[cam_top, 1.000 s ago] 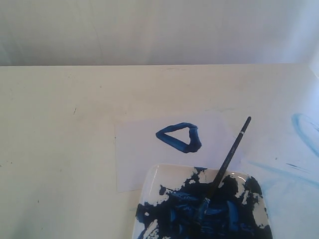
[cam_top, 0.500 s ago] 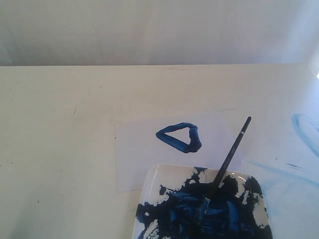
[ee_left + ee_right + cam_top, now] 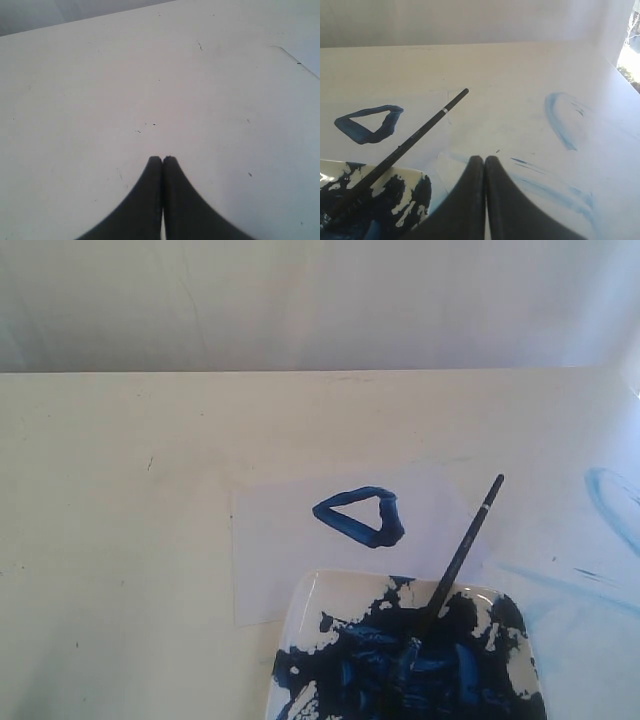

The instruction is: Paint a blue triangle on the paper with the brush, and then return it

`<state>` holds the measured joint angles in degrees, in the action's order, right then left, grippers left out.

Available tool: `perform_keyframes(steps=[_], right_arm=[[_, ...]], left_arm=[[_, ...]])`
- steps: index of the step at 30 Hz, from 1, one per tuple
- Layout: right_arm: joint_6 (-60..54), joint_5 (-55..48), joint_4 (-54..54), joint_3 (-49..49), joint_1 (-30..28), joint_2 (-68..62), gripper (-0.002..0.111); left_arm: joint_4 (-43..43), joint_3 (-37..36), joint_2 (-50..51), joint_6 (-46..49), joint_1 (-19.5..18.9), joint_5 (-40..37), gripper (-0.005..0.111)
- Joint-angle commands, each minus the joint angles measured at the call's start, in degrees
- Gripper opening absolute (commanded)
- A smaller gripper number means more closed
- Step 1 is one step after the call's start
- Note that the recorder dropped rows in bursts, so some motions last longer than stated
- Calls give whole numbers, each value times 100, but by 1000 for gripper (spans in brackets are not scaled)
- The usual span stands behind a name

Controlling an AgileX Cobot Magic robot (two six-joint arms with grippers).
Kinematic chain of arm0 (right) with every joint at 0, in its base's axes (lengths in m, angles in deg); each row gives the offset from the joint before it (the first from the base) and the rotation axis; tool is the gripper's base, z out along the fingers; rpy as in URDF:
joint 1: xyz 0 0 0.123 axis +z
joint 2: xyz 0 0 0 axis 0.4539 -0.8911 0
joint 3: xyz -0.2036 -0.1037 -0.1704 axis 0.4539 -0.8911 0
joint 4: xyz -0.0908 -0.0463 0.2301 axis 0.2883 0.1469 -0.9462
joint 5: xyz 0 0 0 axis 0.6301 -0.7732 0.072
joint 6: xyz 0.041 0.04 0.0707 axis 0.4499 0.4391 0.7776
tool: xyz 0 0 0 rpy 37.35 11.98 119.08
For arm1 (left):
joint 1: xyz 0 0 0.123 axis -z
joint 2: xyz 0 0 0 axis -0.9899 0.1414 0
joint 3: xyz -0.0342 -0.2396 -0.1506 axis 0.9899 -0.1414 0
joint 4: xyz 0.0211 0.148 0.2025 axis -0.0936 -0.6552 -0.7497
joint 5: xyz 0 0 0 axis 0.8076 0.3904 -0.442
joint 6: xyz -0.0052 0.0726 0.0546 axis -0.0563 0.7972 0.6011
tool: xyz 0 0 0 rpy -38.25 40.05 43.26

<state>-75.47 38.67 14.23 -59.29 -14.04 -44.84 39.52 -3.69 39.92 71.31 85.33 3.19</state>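
- Near edge of cream bench (image 3: 150, 440): white square dish (image 3: 325, 592), smeared dark blue.
- In dish: thin black-handled brush (image 3: 460, 550), bristles in the paint, handle leaning over the far rim, unheld.
- Just beyond: pale rectangular paper sheet (image 3: 270, 550), bearing closed dark-blue triangle outline (image 3: 392, 515).
- Left gripper (image 3: 162, 159), right gripper (image 3: 485, 159): both clenched on nothing.
- Status: painting and return look done; next calls only for staying clear.
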Motion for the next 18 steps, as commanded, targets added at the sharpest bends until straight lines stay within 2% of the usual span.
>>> perform_keyframes(steps=[1,5,10,18], right_arm=[[-57,55,32,-9,-45,33,0],[-57,55,32,-9,-45,33,0],[-57,55,32,-9,-55,33,0],[-57,55,9,-9,-841,33,0]], left_arm=[[18,-19,-24,10,-277,32,0],[18,-19,-24,10,-610,32,0],[-141,-19,-24,10,-675,32,0],[-271,-19,-24,10,-675,32,0]])
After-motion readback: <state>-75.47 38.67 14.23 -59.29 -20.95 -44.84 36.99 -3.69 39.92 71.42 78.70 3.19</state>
